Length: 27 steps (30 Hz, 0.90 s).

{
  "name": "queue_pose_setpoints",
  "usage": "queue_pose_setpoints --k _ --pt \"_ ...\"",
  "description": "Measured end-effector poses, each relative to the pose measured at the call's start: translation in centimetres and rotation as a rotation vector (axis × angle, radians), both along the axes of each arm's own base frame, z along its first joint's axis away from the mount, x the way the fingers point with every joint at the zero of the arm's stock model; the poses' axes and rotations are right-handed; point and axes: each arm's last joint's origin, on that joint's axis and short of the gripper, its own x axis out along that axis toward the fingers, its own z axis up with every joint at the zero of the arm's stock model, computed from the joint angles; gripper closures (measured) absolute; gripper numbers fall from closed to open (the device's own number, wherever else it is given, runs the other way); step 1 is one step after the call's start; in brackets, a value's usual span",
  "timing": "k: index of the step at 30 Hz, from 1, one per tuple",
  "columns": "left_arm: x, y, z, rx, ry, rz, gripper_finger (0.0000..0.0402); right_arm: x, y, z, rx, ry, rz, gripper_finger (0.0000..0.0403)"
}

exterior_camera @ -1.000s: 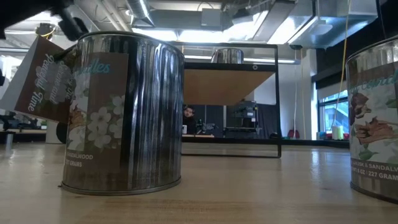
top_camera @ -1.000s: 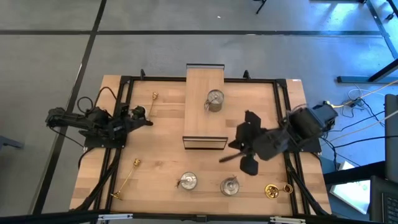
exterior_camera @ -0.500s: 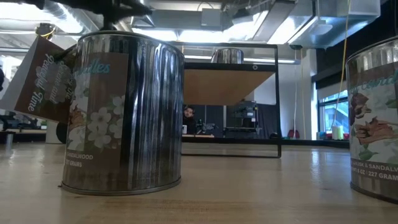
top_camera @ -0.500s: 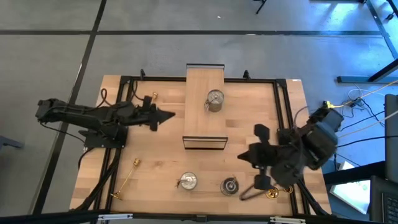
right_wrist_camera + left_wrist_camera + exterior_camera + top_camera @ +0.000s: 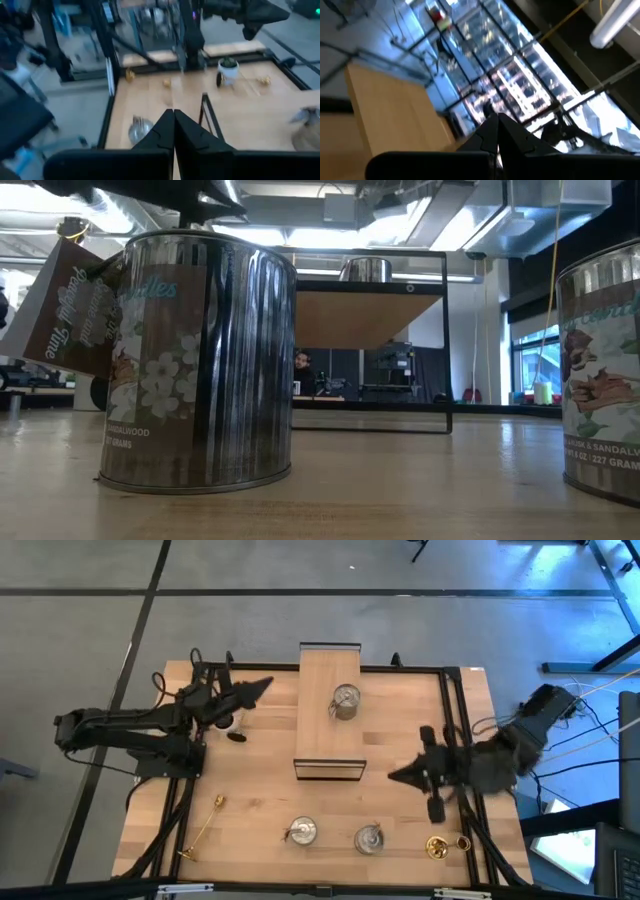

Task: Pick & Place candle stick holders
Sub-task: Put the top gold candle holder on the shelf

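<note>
One squat silver holder [image 5: 345, 700] stands on top of the wooden shelf [image 5: 329, 740]. Two more silver holders [image 5: 302, 831] [image 5: 371, 838] stand near the front edge. A slim gold candlestick [image 5: 203, 827] lies at the near left, and a gold holder [image 5: 440, 846] lies at the near right. My left gripper [image 5: 266, 685] is shut and empty, raised over the far left, pointing toward the shelf. My right gripper [image 5: 393, 776] is shut and empty too, right of the shelf's near end, pointing toward the table's left. Both wrist views show the fingertips together [image 5: 497, 122] [image 5: 173, 116].
A small white pot with a green plant [image 5: 228, 67] stands at the far left, under the left arm. A black frame [image 5: 455, 710] runs round the table. In the low view, two silver holders [image 5: 195, 360] [image 5: 605, 370] stand close to the camera.
My left gripper has swung from the table's left side toward the far edge and tipped up to level. My right gripper dipped toward the near right corner, then swung back beside the shelf's near end. Both stayed shut. No holder has moved.
</note>
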Motion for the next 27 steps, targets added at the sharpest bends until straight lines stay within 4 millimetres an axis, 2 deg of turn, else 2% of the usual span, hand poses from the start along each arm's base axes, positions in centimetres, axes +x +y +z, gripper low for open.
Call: queue_pose_setpoints --k 5,10,13,17,20,23,27 --pt "-0.3 2.2 -0.2 0.032 0.028 0.042 0.04 1.0 -3.8 -2.2 0.067 -0.176 0.022 0.04" --pt "0.1 4.8 -1.6 0.058 0.152 -0.07 0.04 2.3 -6.5 -2.9 0.135 -0.258 -0.133 0.04" --pt "0.7 6.2 -2.3 0.061 0.278 -0.153 0.04 3.0 -7.8 -2.8 0.156 -0.281 -0.202 0.04" --pt "1.7 7.9 -2.5 0.038 0.52 -0.182 0.04 3.5 -8.9 -2.7 0.174 -0.298 -0.253 0.04" --pt "2.8 9.1 -1.6 0.076 0.665 -0.212 0.04 3.6 -9.6 -2.5 0.157 -0.315 -0.221 0.04" --pt "4.0 10.1 -0.1 0.15 0.738 -0.237 0.04 3.2 -10.8 -2.4 0.124 -0.29 -0.134 0.04" --pt "5.5 10.8 2.8 0.191 0.605 -0.292 0.04 1.9 -12.3 -1.6 0.134 -0.31 0.037 0.04"
